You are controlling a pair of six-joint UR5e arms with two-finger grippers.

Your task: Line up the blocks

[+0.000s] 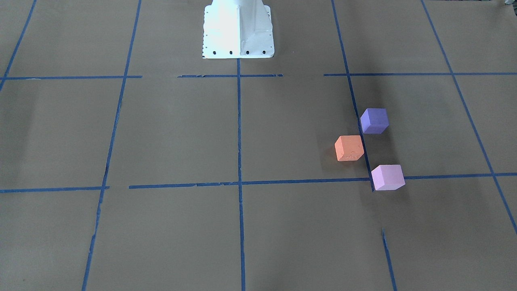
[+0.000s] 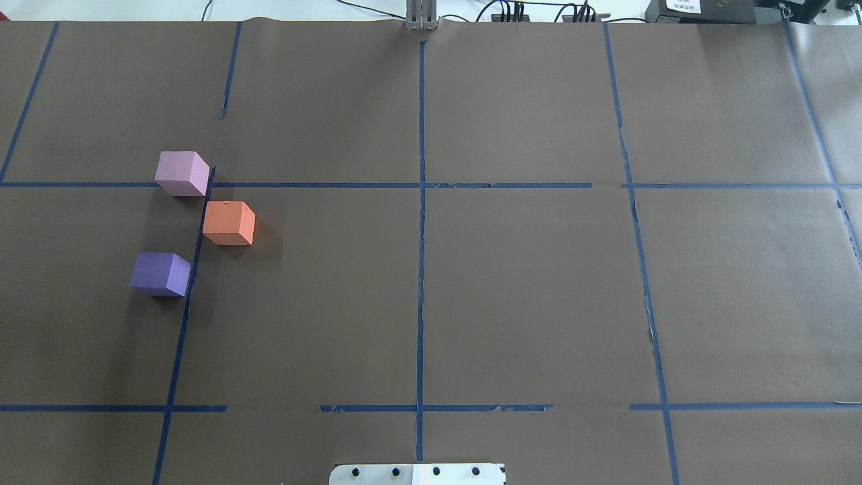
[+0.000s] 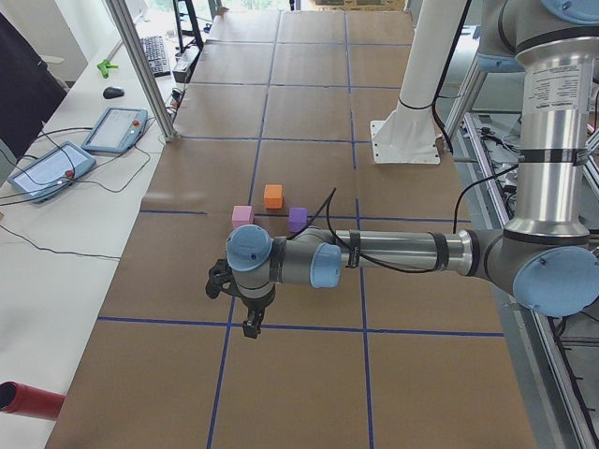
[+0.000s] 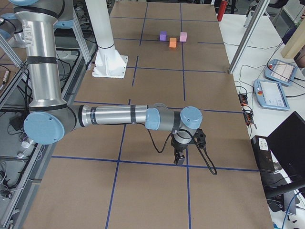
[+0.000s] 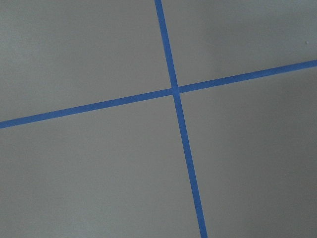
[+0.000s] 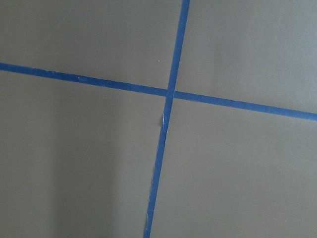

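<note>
Three foam cubes sit close together on the brown paper: orange block, violet-blue purple block, pale pink-lilac block. They form a loose bent cluster, apart from each other. The left gripper shows only in the exterior left view, hanging over the table nearer that camera than the blocks; I cannot tell if it is open or shut. The right gripper shows only in the exterior right view, far from the blocks; its state cannot be told. Both wrist views show only tape crossings.
Blue tape lines grid the paper. The white robot base stands at the table's middle edge. Tablets and cables lie on the side bench, with a red cylinder at the opposite end.
</note>
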